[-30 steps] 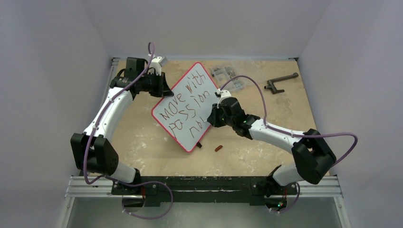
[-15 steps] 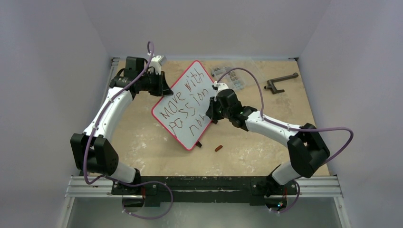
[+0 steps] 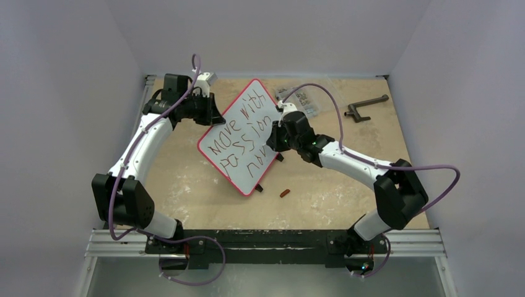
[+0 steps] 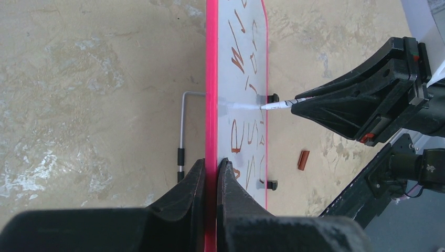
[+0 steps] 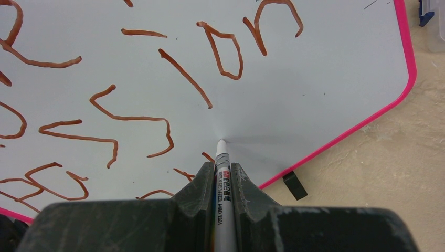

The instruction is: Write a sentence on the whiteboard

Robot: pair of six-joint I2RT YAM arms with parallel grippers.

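Since a second ago my right arm has slid up-frame along the whiteboard (image 3: 255, 94), and the bottom row of the sentence (image 3: 238, 139) has gained strokes. I see the board mid-frame, its long axis running lower left to upper right. The left gripper (image 4: 211, 164) is clamped on its red rim. The right gripper (image 5: 222, 167) pinches a marker (image 5: 222, 155), its tip pointing left and touching the board.

A small red-brown cylindrical piece (image 3: 285, 193) lies on the worn beige bench (image 3: 192, 179). Near the far edge stands a clear plastic parts box (image 3: 308, 102). To its right, well apart, lies a dark L-shaped metal handle (image 3: 365, 106).
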